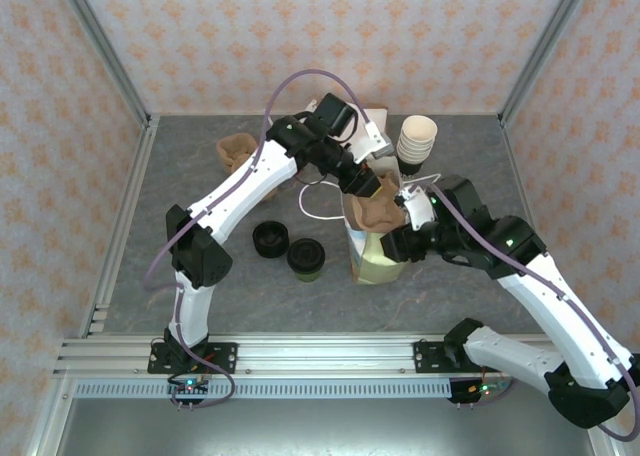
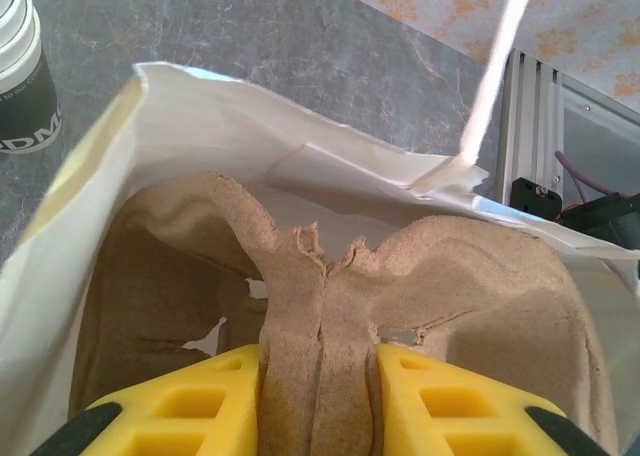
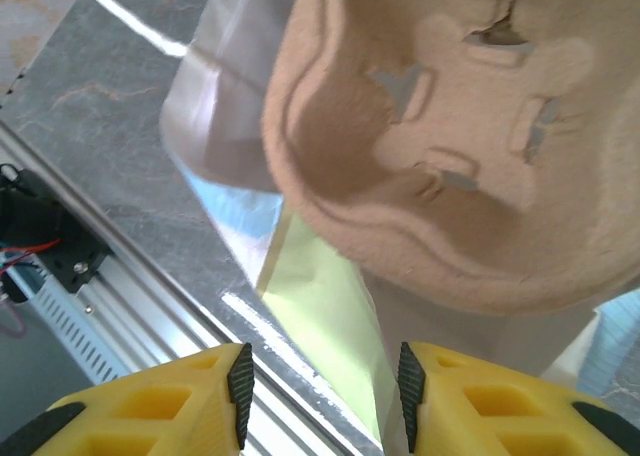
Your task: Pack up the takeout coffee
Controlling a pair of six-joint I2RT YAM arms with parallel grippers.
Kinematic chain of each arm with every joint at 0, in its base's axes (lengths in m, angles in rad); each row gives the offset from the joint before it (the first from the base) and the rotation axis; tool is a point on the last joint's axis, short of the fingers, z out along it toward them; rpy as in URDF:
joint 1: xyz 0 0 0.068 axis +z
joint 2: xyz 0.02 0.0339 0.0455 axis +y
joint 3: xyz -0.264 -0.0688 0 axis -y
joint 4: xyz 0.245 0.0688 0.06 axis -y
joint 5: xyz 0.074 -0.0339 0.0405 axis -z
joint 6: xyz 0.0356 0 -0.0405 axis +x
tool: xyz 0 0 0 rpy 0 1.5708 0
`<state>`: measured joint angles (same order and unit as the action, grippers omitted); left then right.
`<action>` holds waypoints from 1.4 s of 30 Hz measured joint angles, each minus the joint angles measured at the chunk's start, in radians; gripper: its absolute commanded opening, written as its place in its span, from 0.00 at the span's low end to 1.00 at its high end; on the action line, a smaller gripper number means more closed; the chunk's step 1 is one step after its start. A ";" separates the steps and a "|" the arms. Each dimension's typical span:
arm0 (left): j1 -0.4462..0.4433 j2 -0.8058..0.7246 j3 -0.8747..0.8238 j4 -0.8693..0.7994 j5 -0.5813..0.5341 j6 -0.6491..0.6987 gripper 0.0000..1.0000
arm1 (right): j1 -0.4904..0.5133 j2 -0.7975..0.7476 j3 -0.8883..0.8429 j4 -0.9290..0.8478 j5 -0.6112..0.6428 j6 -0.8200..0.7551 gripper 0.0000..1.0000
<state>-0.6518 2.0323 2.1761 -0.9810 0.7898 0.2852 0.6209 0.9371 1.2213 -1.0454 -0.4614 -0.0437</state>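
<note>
The left gripper (image 2: 320,381) is pinching the raised middle ridge of a brown pulp cup tray (image 2: 450,276). Its yellow fingers (image 2: 440,396) are pressing in from both sides and holding the tray at the mouth of a white paper bag (image 2: 250,116). Gripping that ridge is leaving the cup wells free. That looks like the reason for the hold, since the tray is probably going in first as a seat for the drink. The right gripper (image 3: 322,401) is standing open beside the bag, and the bag's pale green side wall is running up between its spread fingers. I judge it is steadying that wall, or about to take it, so the mouth is not folding shut.

The takeout coffee (image 1: 306,257), a green cup under a black lid, is standing on the grey table (image 1: 250,301) to the left of the bag. It is sitting apart from both grippers, just beside a low pile of black lids (image 1: 270,239).

Room is running tight at the bag. The tray is spanning nearly the whole opening with its edges close to the paper walls, so a corner could be catching on the rim. A white handle strip (image 2: 495,76) is standing up over the far edge. A stack of cups (image 1: 417,138) is crowding the space behind the bag, and a metal rail (image 3: 150,316) is running along the table's near edge. The clearest open floor is lying to the front left, around the coffee.
</note>
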 measured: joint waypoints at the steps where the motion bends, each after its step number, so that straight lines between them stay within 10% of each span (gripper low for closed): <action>1: 0.000 0.004 0.004 -0.002 0.000 0.000 0.30 | 0.000 -0.007 0.000 -0.003 -0.016 -0.004 0.44; 20: 0.018 0.033 0.070 -0.043 0.015 -0.001 0.30 | 0.000 -0.040 0.000 -0.054 -0.246 -0.051 0.39; 42: 0.024 0.033 0.121 -0.072 0.051 -0.032 0.30 | 0.000 -0.057 0.077 0.017 0.020 -0.048 0.45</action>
<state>-0.6281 2.0655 2.2971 -1.0531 0.8413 0.2531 0.6212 0.8799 1.2980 -1.0286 -0.4416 -0.0917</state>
